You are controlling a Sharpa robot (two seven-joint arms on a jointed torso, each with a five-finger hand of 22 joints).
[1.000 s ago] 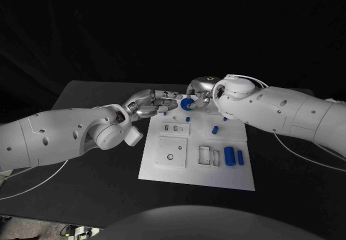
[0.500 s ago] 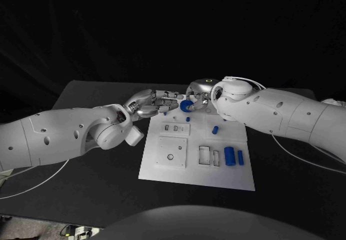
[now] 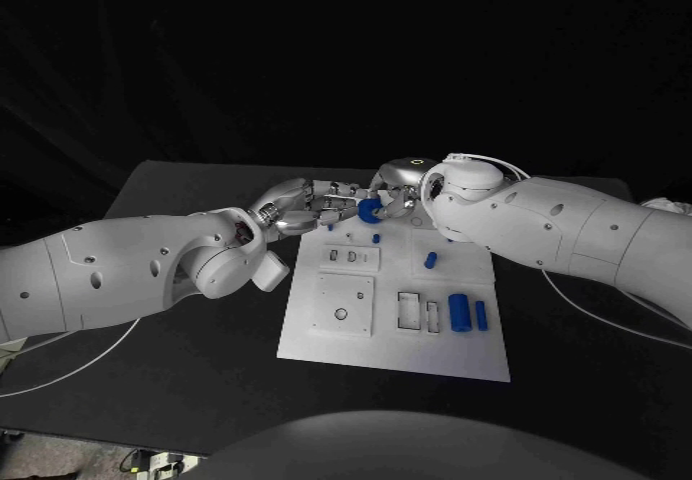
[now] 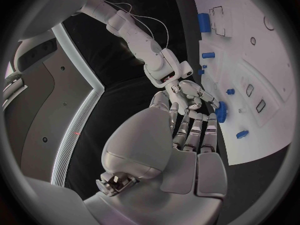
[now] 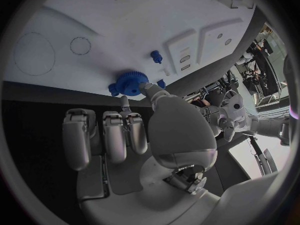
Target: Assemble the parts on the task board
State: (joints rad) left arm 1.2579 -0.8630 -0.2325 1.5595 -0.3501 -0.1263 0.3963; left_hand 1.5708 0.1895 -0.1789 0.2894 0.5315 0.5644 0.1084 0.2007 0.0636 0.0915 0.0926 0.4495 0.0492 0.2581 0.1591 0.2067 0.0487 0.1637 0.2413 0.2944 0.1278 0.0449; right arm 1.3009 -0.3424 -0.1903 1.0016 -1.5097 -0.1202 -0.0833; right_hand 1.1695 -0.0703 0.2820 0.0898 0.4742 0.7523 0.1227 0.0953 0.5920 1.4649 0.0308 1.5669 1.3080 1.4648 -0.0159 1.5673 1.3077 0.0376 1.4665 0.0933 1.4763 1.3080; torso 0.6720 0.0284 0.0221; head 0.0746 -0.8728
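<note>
Gear (image 3: 372,209) sits pinched in my right hand (image 3: 401,196) over the board's (image 3: 397,345) far edge; my left hand (image 3: 303,207), holding nothing, touches it from the left.

The right robot hand (image 5: 134,135) pinches a blue gear (image 5: 130,83) over the white task board (image 5: 125,30), near a small blue peg (image 5: 156,57).

The room behind is very dark, almost black. Light from above makes the white task board (image 3: 397,310) and the white arms glow bright, and the black bench (image 3: 173,370) stays dim. The silver hands have small shiny spots. Both wrist pictures are round, with a dark ring outside, and straight edges look bent in them.
</note>
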